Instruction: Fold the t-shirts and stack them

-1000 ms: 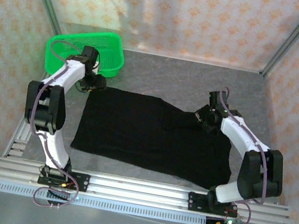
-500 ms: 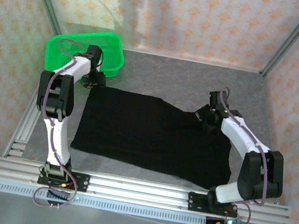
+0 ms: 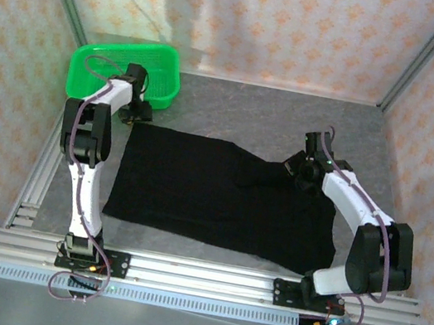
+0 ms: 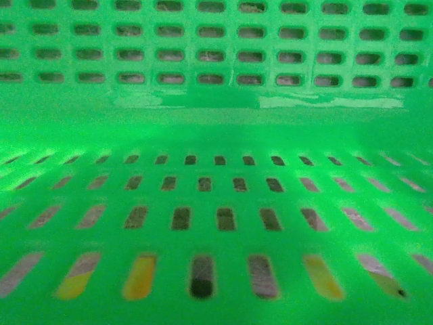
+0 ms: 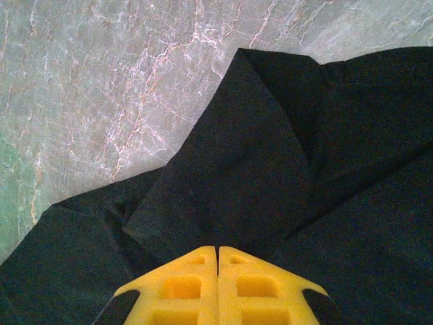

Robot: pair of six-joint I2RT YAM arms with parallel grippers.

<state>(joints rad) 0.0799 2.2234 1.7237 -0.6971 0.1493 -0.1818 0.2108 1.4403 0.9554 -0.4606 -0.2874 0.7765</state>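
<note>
A black t-shirt (image 3: pixel 211 195) lies spread flat across the middle of the table, its far right corner drawn up into a peak. My right gripper (image 3: pixel 300 174) sits on that peak. In the right wrist view its yellow fingers (image 5: pixel 218 249) are pressed together at the cloth (image 5: pixel 237 169), and creases run in toward their tips. My left gripper (image 3: pixel 137 108) is off the shirt, against the near right corner of the green mesh basket (image 3: pixel 128 47). In the left wrist view the basket's mesh (image 4: pixel 216 115) is very close, and yellow fingers (image 4: pixel 140 276) show apart through its slots.
The grey marbled table (image 3: pixel 292 117) is bare behind and right of the shirt. Patterned walls and metal frame posts (image 3: pixel 421 55) enclose it. An aluminium rail (image 3: pixel 205 278) with both arm bases runs along the near edge.
My left arm has swung down beside the shirt's far left corner, into the basket's corner. The basket has shifted slightly away. The right arm and the shirt have stayed put.
</note>
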